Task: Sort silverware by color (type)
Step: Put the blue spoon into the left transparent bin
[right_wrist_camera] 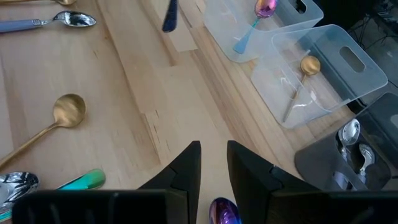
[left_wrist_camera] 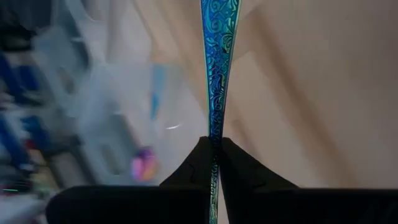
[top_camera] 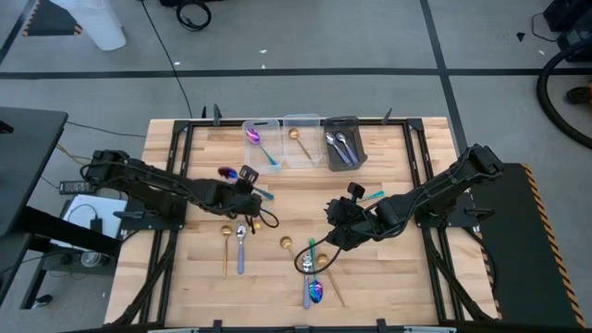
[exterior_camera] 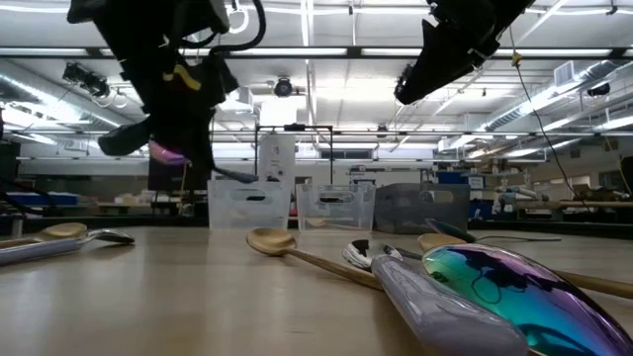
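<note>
My left gripper (left_wrist_camera: 214,163) is clamped on an iridescent teal-handled spoon (left_wrist_camera: 217,68), lifted above the table (top_camera: 203,277). My right gripper (right_wrist_camera: 213,165) hangs over mid-table, fingers slightly parted, holding nothing. Gold spoon (right_wrist_camera: 59,121) and silver spoon (right_wrist_camera: 53,23) lie loose. Beyond, three bins: clear bin (top_camera: 260,127) with an iridescent piece, one with gold, grey bin (top_camera: 354,134) with silver.

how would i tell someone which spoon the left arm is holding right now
Start at the three bins on the table's far edge; the left gripper hangs just before them. Its shut fingers pinch an iridescent spoon, the only piece lifted off the wood.
</note>
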Robot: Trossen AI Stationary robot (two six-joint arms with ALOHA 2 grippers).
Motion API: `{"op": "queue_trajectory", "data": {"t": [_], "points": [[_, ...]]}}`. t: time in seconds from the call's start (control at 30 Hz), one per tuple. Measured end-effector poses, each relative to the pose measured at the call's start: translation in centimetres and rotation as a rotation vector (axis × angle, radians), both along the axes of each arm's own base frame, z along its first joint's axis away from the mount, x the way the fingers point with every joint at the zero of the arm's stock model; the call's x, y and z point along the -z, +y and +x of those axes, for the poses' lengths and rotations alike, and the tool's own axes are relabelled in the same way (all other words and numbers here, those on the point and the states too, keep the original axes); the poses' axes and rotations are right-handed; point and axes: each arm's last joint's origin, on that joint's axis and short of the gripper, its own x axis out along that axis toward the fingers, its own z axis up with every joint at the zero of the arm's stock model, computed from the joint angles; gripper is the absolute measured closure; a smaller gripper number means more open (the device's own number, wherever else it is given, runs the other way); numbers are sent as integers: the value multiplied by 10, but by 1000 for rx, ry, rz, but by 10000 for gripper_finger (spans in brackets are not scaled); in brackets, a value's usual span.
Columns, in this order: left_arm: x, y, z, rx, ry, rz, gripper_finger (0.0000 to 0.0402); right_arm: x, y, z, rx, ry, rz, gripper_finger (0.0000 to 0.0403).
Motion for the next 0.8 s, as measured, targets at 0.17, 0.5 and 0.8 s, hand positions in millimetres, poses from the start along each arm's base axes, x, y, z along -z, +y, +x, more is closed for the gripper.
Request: {"op": "queue_trajectory", "data": {"t": [0.17, 0.5, 0.8], "points": [[-4, 17, 2, 39, 73, 98, 381, 0, 0, 0, -1, 0, 0, 314], [-23, 60, 5, 92, 44, 104, 381, 0, 1, 0, -3, 0, 0, 314], [-39, 94, 6, 286, -82, 14, 381, -1, 1, 1, -16, -6, -5, 314]]}}
